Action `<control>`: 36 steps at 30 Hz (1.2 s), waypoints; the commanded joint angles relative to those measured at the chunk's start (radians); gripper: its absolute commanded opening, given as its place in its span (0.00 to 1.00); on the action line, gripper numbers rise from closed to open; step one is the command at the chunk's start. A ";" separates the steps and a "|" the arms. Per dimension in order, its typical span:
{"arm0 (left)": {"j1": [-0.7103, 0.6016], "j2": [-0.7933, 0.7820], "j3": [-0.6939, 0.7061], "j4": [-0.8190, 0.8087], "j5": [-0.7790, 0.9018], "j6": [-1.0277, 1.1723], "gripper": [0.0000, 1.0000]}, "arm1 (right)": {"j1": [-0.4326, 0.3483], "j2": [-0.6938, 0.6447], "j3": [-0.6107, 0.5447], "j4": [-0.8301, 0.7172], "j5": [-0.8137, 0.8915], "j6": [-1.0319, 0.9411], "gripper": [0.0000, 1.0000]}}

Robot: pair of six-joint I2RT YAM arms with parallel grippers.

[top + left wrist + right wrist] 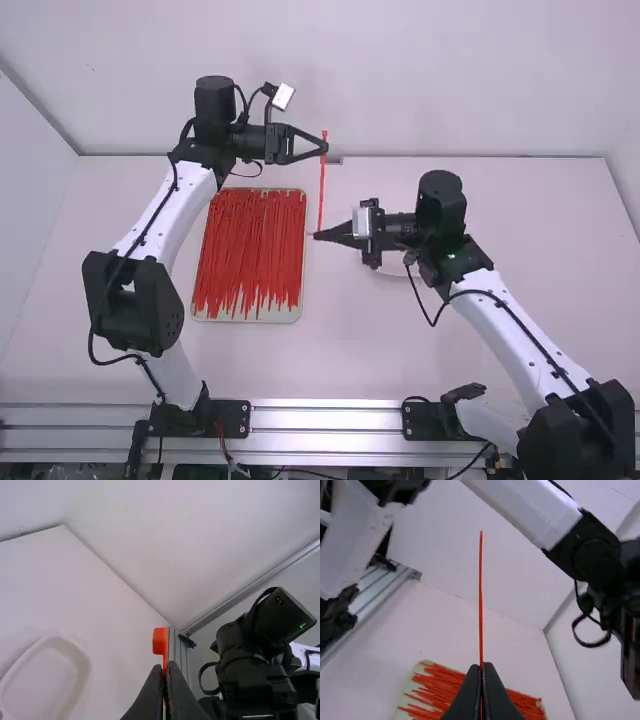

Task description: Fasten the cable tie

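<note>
**A:** So, where is the cable tie [321, 190]?

**B:** It is up in the air above the worktop [500, 190], drawn straight between the two hands. From above it reads as a thin red line. The left hand [322, 150] is at its far end and the right hand [318, 236] at its near end.

**A:** Are the hands gripping it?

**B:** Yes, both are clamped on it. In the left wrist view, the two fingers [150, 692] meet on the tie just under its blocky orange-red head [160, 641], which sticks out past the fingertips. In the right wrist view, that hand's own fingertips are pinched together on the thin strap [481, 600]. The strap runs straight away from them toward the left arm [540, 515].

**A:** What does each view add?

**B:** The high view gives the whole span of the tie. It also shows the tray [250, 319] lying to the left of the tie, heaped with spare red ties [250, 250]. The right wrist view catches part of that heap just past its fingertips. The left wrist view shows a white oval dish [45, 672] lying on the worktop. It also shows the black joints of the right arm [260, 650] near the tie's head.
</note>
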 commanded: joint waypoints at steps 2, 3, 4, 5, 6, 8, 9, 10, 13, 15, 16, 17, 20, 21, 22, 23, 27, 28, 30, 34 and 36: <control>0.013 -0.016 -0.008 0.005 -0.014 0.028 0.02 | -0.021 0.003 0.025 0.016 -0.182 0.029 0.00; 0.013 -0.016 -0.008 0.005 -0.013 0.050 0.02 | -0.030 0.003 0.025 0.040 -0.163 0.109 0.00; 0.013 -0.016 -0.008 0.006 -0.013 0.081 0.02 | -0.036 0.003 0.025 0.078 -0.137 0.198 0.00; 0.011 -0.016 -0.008 0.006 -0.014 0.134 0.02 | -0.043 0.003 0.025 0.130 -0.092 0.327 0.00; 0.010 -0.016 -0.008 0.005 -0.014 0.152 0.02 | -0.045 0.003 0.025 0.148 -0.076 0.370 0.00; 0.006 -0.016 -0.008 0.006 -0.014 0.275 0.02 | -0.047 0.003 0.025 0.253 0.062 0.657 0.00; 0.006 -0.016 -0.008 0.006 -0.015 0.320 0.02 | -0.050 0.003 0.025 0.285 0.117 0.755 0.00; 0.006 -0.016 -0.008 0.007 -0.014 0.364 0.02 | -0.052 0.003 0.025 0.313 0.158 0.827 0.00; 0.011 -0.016 -0.008 0.005 -0.014 0.539 0.02 | -0.070 0.003 0.025 0.364 0.228 0.970 0.00; 0.013 -0.016 -0.008 0.003 -0.014 0.642 0.02 | -0.083 0.003 0.025 0.358 0.263 1.047 0.00; 0.013 -0.016 -0.008 0.004 -0.014 0.681 0.02 | -0.089 0.003 0.025 0.351 0.270 1.077 0.00; 0.013 -0.016 -0.008 0.004 -0.013 0.710 0.02 | -0.093 0.006 0.025 0.340 0.276 1.099 0.00; 0.006 -0.016 -0.008 0.016 -0.013 0.795 0.02 | -0.096 0.018 0.025 0.303 0.279 1.155 0.00; 0.006 -0.016 -0.008 0.019 -0.013 0.811 0.02 | -0.096 0.024 0.025 0.297 0.278 1.170 0.00; 0.008 -0.016 -0.008 0.024 -0.013 0.838 0.02 | -0.096 0.034 0.025 0.286 0.278 1.199 0.00; 0.008 -0.016 -0.008 0.030 -0.011 0.850 0.02 | -0.095 0.040 0.025 0.286 0.278 1.220 0.00; 0.002 -0.016 -0.008 0.071 0.042 0.921 0.02 | -0.094 0.085 0.025 0.283 0.274 1.343 0.00; 0.003 -0.016 -0.008 0.082 0.043 0.925 0.02 | -0.094 0.097 0.025 0.284 0.274 1.379 0.00; -0.003 -0.016 -0.008 0.092 0.035 0.938 0.02 | -0.094 0.113 0.025 0.284 0.269 1.420 0.00; -0.006 -0.016 -0.008 0.093 0.002 0.940 0.02 | -0.093 0.126 0.025 0.329 0.196 1.468 0.00; -0.006 -0.016 -0.017 0.076 0.016 0.996 0.02 | -0.079 0.125 0.025 0.359 0.176 1.485 0.00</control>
